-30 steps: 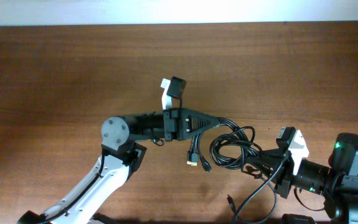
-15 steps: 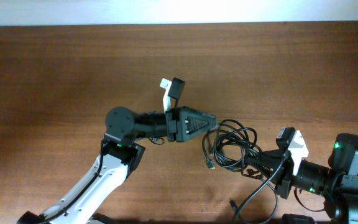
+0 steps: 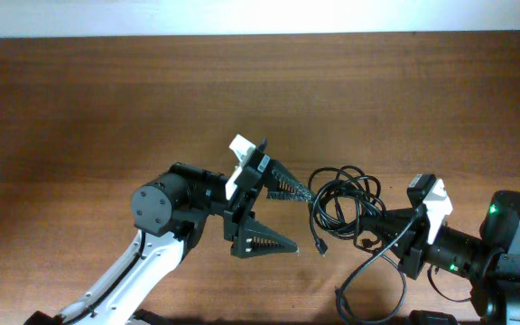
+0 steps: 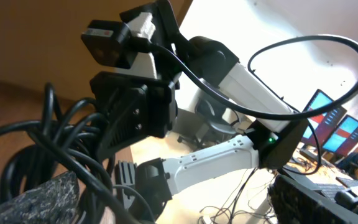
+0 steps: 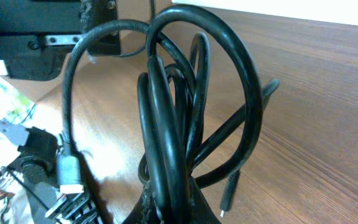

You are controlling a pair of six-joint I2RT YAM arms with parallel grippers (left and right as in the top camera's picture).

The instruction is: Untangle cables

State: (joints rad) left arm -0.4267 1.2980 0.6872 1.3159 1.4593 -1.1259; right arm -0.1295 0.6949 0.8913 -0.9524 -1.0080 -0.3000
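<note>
- Two grippers face each other across the cables (image 3: 341, 200), one knotted bundle of loops between them above the table (image 3: 106, 99).
- Right gripper (image 3: 374, 231): its jaws are clamped on the bundle. In the wrist view several strands rise straight up from between them, packed side by side.
- That hold looks like an anchor. It pins the knot in one place so the other arm has something to pull against.
- One silver plug (image 5: 71, 173) hangs loose at the end of a long arc, off to one side of the right jaws and free of the pinch. It seems the likeliest end to draw out first.
- Left gripper (image 3: 301, 219): its jaws are spread wide and hold nothing. The bundle lies just beyond their tips, nearer the far finger. In the wrist view strands crowd against that finger, but I cannot tell whether they touch it.
- The wide opening reads as a setup for taking a single loop, not the whole mass. Closing here could catch several strands and tighten the knot.
- Left arm: it comes in from the near left, with the forearm running towards the bundle. The wrist is turned so one finger lies farther from the robot and the other nearer.
- Right arm: it reaches in low from the near right, wrist pointing back at the left gripper, and the two lines of reach meet at the cables.
</note>
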